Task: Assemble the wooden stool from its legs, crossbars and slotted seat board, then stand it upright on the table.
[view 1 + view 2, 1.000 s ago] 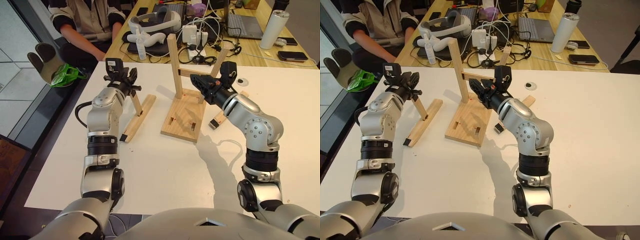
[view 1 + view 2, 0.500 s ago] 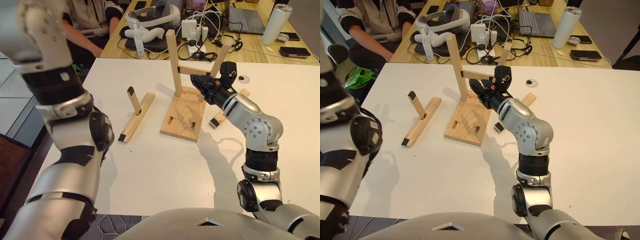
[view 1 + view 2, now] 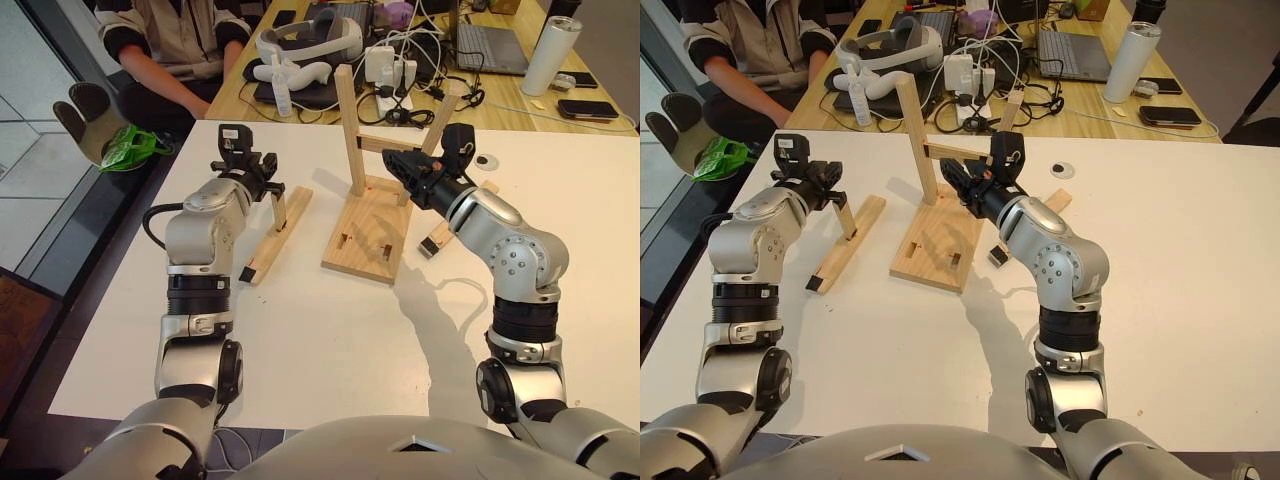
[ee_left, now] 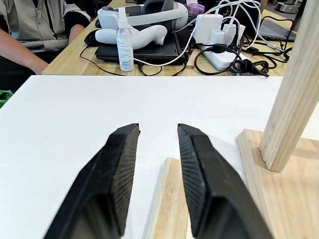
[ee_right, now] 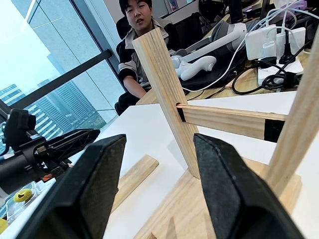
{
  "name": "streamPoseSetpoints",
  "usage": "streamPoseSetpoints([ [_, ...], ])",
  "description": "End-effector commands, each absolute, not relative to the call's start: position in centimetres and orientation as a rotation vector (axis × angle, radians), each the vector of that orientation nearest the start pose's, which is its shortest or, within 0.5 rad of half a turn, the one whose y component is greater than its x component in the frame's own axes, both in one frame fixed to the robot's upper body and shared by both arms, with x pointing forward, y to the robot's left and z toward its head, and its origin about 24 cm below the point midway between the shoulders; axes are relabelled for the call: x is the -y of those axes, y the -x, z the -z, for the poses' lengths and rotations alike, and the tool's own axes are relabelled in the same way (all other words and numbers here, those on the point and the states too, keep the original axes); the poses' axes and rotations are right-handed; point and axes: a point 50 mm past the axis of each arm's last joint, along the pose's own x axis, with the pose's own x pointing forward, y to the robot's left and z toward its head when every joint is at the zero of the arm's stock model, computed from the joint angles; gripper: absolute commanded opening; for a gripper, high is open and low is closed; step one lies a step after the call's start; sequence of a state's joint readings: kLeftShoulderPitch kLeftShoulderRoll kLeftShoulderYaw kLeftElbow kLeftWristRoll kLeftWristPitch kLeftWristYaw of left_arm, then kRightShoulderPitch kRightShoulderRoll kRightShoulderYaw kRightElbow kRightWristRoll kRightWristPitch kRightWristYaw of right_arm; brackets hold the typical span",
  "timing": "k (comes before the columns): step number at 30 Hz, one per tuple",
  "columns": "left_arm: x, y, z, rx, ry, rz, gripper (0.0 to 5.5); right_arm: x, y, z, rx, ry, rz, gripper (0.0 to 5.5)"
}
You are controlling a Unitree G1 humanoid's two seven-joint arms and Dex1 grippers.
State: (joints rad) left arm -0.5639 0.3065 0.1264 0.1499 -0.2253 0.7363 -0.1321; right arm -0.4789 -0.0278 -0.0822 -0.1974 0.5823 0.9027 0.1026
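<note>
Left eye view has the pale, square-cut seat board lying flat mid-bench, with two upright legs slotted in and joined by a crossbar. Right end effector hangs released right beside the crossbar, and the left end effector gapes over a loose leg piece. Smooth white bench runs wide toward the near edge.

The white table bears the slotted seat board; a loose leg lies just left.
</note>
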Motion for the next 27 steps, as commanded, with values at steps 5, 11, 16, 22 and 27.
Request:
streamPoseSetpoints([
  [5,-19.2,-35.1,-15.6,-0.217,-0.037,0.100,1.42,8.8,-30.4,-14.7,-0.218,-0.412,-0.551,2.53],
  [11,-17.8,-34.7,-24.8,0.067,-0.026,0.166,1.42,8.9,-30.4,-14.7,-0.213,-0.411,-0.547,2.53],
  [16,-17.5,-34.2,-25.0,0.091,0.070,0.194,1.42,8.8,-30.3,-14.7,-0.215,-0.415,-0.545,2.53],
  [22,-17.3,-33.5,-9.6,-0.446,0.098,0.166,1.42,8.8,-30.4,-14.6,-0.215,-0.419,-0.544,2.53],
  [27,-19.0,-33.4,-6.9,-0.505,0.133,0.067,1.42,8.8,-30.4,-14.6,-0.215,-0.420,-0.545,2.53],
])
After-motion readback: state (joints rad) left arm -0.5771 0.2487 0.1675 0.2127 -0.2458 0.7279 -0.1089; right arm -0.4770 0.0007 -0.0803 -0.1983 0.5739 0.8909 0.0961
